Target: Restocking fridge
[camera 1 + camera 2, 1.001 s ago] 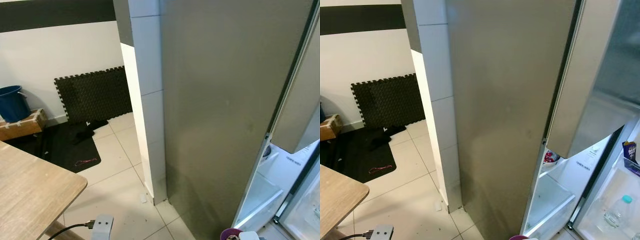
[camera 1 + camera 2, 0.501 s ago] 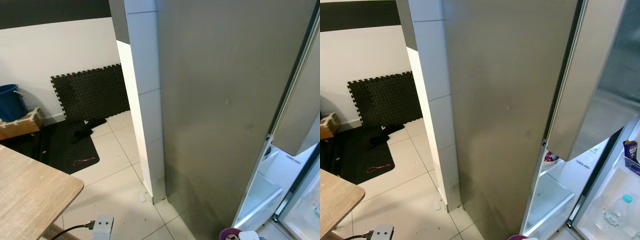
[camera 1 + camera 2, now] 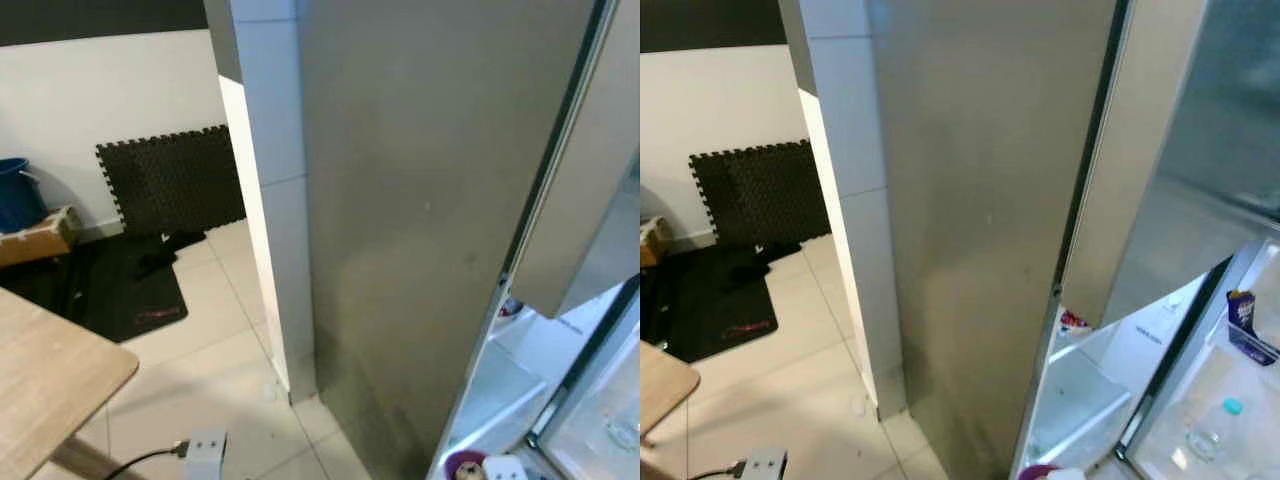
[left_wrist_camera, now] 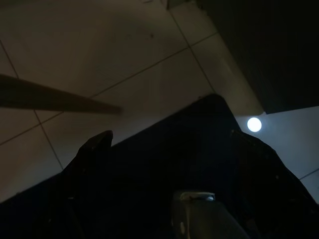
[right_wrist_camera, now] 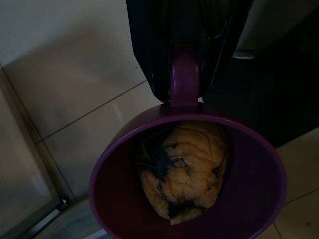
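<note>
- Right gripper (image 5: 184, 74): black fingers pinched onto the handle of a purple cup (image 5: 199, 199), held low above the tiled floor (image 3: 200, 370) by the foot of the fridge.
- Purple cup: contains one wrinkled, yellowish-brown food item (image 5: 184, 169) with dark patches, possibly a pastry; dim light prevents a firmer description. The cup's rim also shows at the bottom edge of the left eye view (image 3: 462, 466).
- Left gripper (image 4: 164, 144): hangs idle in shade over the floor tiles, its two dark fingers spread apart with nothing between them.
- Wooden table (image 3: 50, 380): corner at near left.
- Fridge (image 3: 420, 200): grey steel side panel just ahead; door (image 3: 1200, 150) open at right.
- Fridge interior: white shelves (image 3: 1080, 400) lit; a clear bottle with teal cap (image 3: 1215, 430) and a purple carton (image 3: 1243, 312) on the right-hand shelves.
- White tiled pillar (image 3: 270, 200): touching the fridge's left side.
- Black foam mat (image 3: 170, 180): leaning against the far white wall.
- Blue bucket (image 3: 15, 190): far left, on a cardboard box (image 3: 40, 235).
</note>
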Motion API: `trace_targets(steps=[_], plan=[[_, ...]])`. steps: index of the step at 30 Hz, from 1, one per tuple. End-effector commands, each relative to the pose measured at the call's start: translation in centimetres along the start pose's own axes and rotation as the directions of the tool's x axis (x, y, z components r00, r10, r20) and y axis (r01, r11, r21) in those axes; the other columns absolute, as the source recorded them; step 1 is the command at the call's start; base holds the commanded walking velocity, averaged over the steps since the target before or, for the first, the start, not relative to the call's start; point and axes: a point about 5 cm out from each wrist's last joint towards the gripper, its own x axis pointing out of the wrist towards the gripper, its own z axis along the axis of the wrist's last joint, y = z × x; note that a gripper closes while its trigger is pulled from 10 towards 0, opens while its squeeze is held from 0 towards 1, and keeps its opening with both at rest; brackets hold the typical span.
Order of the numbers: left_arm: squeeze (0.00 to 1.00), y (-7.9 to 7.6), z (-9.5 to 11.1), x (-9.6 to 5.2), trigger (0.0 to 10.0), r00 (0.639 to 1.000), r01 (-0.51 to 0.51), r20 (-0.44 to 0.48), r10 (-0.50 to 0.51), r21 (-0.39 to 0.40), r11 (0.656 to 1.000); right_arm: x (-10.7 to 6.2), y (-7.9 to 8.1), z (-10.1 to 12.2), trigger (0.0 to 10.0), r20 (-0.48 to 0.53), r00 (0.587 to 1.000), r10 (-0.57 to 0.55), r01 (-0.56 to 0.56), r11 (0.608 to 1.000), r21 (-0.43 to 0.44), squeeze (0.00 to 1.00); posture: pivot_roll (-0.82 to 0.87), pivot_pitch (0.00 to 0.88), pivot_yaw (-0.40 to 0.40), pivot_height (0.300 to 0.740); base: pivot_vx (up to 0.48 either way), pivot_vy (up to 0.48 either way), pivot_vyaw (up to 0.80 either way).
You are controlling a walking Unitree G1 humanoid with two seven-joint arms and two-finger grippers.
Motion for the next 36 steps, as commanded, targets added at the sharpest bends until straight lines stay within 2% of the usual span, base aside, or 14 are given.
trace_targets(steps=[1, 12, 34, 36], plan=[[0.0, 0.3, -0.5, -0.2, 10.0, 1.0, -0.012, -0.014, 0.012, -0.009, 1.0, 0.0, 0.4, -0.1, 10.0, 0.005, 1.0, 0.015, -0.015, 1.0, -0.005, 0.0, -0.06, 0.098, 0.012, 0.734, 0.0, -0.304, 0.0], [0.0, 0.4, -0.2, -0.1, 10.0, 1.0, -0.021, -0.003, 0.021, -0.02, 1.0, 0.1, 0.8, 0.5, 10.0, 0.022, 0.998, 0.051, -0.05, 0.998, -0.03, 0.0, -0.05, 0.09, 0.002, 0.734, 0.0, -0.307, 0.0], [0.0, 0.8, -0.2, -0.3, 10.0, 0.999, -0.043, 0.012, 0.044, -0.037, 0.998, 0.4, 1.2, 1.2, 10.0, 0.031, 0.997, 0.07, -0.068, 0.996, -0.062, 0.0, -0.04, 0.075, -0.023, 0.734, 0.0, -0.311, 0.72], [0.0, 0.8, -0.2, -0.3, 10.0, 0.999, -0.045, 0.013, 0.045, -0.038, 0.998, 0.4, 1.1, 1.2, 10.0, 0.03, 0.998, 0.05, -0.049, 0.998, -0.028, 0.0, -0.04, 0.075, -0.023, 0.734, 0.0, -0.309, 0.0]])
